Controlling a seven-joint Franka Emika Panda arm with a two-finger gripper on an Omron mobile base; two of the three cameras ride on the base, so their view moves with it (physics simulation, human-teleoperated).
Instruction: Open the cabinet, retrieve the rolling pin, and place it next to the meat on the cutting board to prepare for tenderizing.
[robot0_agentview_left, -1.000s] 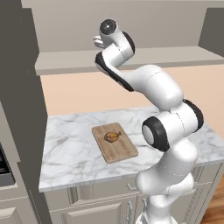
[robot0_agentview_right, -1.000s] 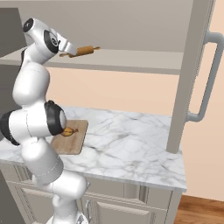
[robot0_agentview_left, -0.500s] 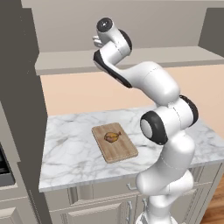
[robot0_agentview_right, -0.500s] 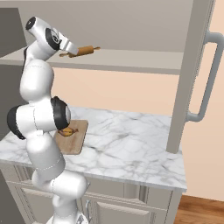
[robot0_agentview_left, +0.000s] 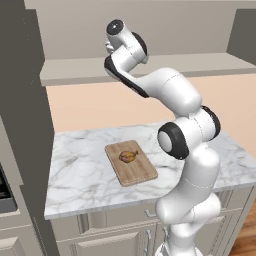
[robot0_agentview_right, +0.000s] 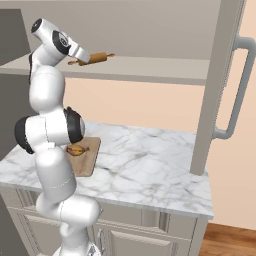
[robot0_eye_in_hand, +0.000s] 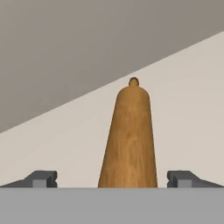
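Observation:
The cabinet (robot0_agentview_right: 220, 75) stands open, its door with the long silver handle (robot0_agentview_right: 239, 87) swung out at the right. On its shelf (robot0_agentview_right: 150, 70) lies the brown rolling pin (robot0_agentview_right: 97, 58). My gripper (robot0_eye_in_hand: 112, 178) is open and level with the shelf at the pin's near end. The rolling pin (robot0_eye_in_hand: 130, 140) runs away from me between the two fingertips (robot0_eye_in_hand: 41, 178), with a gap on each side. Down on the marble counter the meat (robot0_agentview_left: 129, 157) sits on the cutting board (robot0_agentview_left: 141, 173). From the right side the meat (robot0_agentview_right: 76, 149) and cutting board (robot0_agentview_right: 89, 161) peek out beside my arm.
The marble counter (robot0_agentview_right: 150, 160) stretches right of the board. The open door's edge (robot0_agentview_right: 207, 125) stands over the counter's right end. A dark panel (robot0_agentview_left: 22, 115) rises at the left. The peach wall (robot0_agentview_left: 100, 105) lies under the shelf.
My hand has eased a little closer along the shelf to the rolling pin, and the arm's elbow has shifted. The pin has stayed put and the jaws have stayed wide.

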